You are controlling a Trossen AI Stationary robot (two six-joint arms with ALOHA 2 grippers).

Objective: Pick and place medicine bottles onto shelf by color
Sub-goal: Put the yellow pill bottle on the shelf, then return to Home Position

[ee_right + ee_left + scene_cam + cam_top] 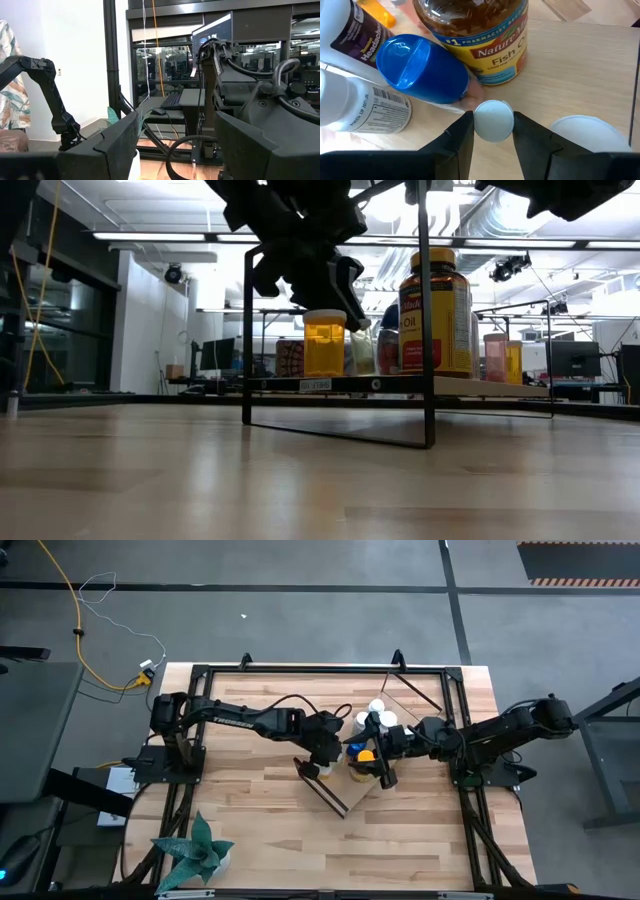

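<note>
The left hand (492, 131) grips a small clear bottle (324, 342) by its white cap, standing at the shelf's (340, 384) left end beside a blue-capped bottle (420, 67) and 1 fish-oil bottle (436, 310). The right hand (175, 145) hangs well open and empty above the shelf's right part. Bare worktop (400, 840) surrounds the shelf.

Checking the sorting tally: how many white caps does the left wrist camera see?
At least 3: a small white cap between the left hand's fingers, a larger white cap beside that hand, and the cap of a white bottle at the left edge; more may be hidden.
</note>
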